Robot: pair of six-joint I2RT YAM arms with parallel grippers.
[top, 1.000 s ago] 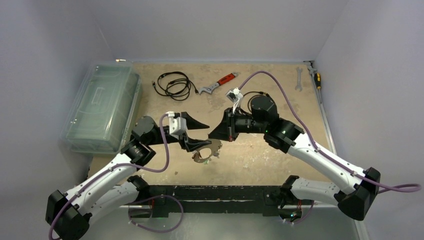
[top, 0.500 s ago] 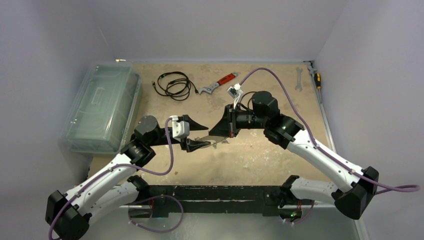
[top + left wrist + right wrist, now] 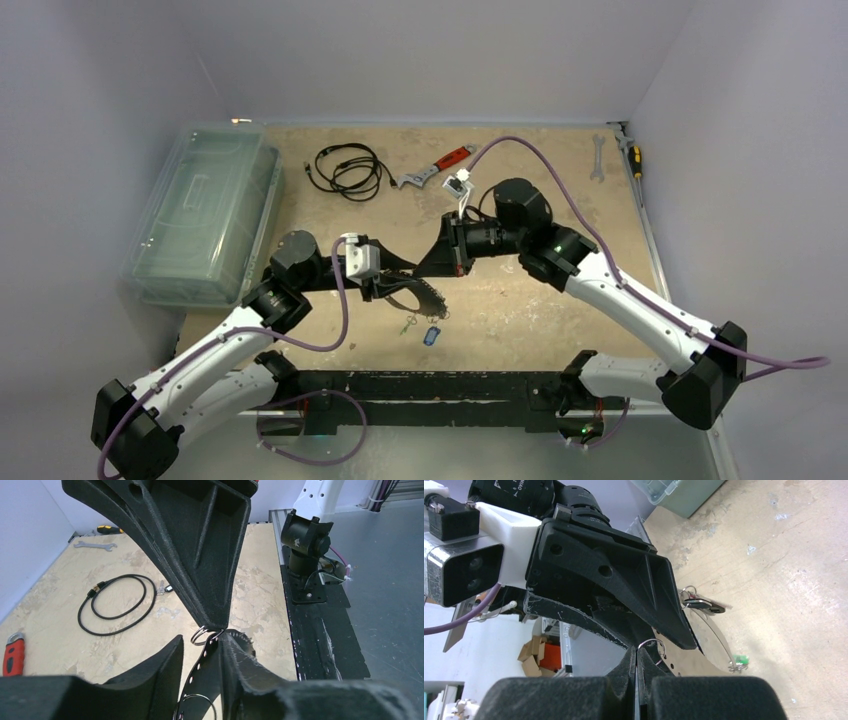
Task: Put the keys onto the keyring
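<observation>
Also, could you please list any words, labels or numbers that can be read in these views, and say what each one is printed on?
"OWN": white letters on the black motor housing of the left arm, at the top of the right wrist view. The line is cut off by the frame's edge, and the lettering around it is too blurred to read.
Red-handled wrench: any marking is too small to read.
No other text can be read.

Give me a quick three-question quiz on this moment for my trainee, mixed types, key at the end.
1. True or false: the right gripper is shut.
2. Which lies nearest the black cable? A the red-handled wrench; B the spanner; C the screwdriver.
3. Fill in: in the left wrist view, the keyring runs between the ___ arm's own fingers.
Key: 1 true; 2 A; 3 left.
</observation>
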